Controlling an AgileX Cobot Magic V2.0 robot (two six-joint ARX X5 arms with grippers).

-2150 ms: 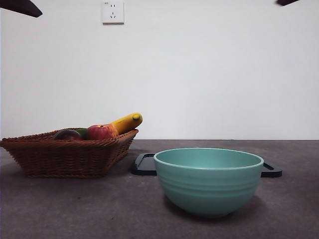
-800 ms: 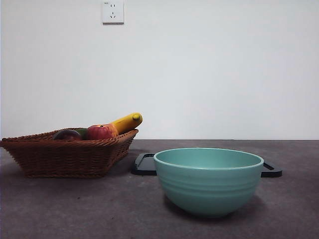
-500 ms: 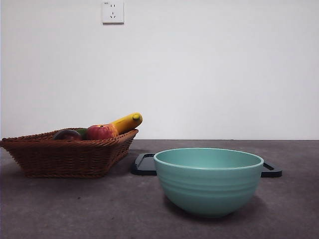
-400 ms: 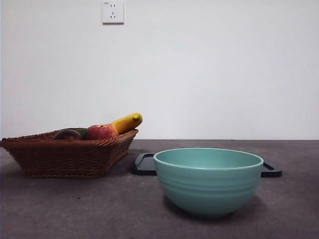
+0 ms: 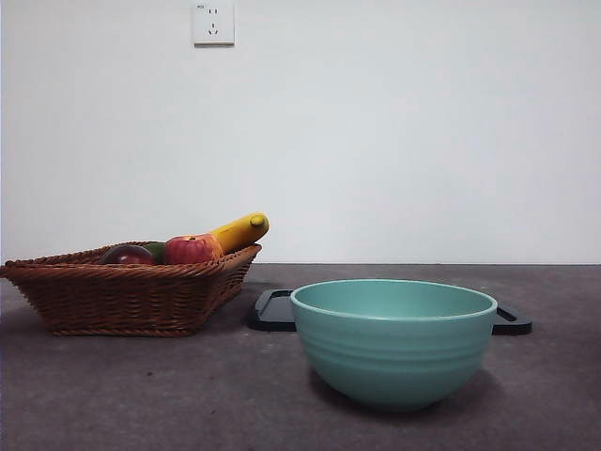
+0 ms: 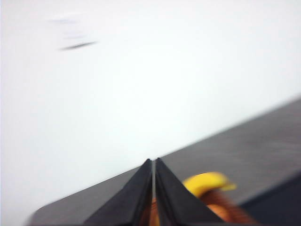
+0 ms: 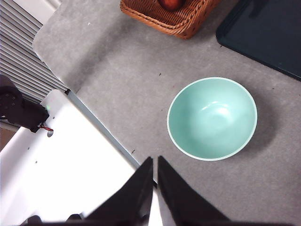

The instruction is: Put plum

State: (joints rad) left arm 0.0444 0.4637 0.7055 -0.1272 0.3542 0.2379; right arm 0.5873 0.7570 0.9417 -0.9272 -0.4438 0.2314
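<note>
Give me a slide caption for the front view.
Plum waits in a wicker basket beside an empty teal bowl.

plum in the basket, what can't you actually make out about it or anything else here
- Plum: front view, only its top shows; the wicker basket rim hides the rest.
- Green fruit: front view, a sliver between plum and apple.
- Dark tray: front view, mostly behind the teal bowl.
- Left wrist view: motion-blurred; banana indistinct.
- Right wrist view: basket cut by the edge.

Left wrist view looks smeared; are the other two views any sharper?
Left wrist view: motion-blurred, the left gripper and banana soft. Front view: sharp, even light, faint shadow under the bowl. Right wrist view: crisp, soft glare inside the bowl.
</note>
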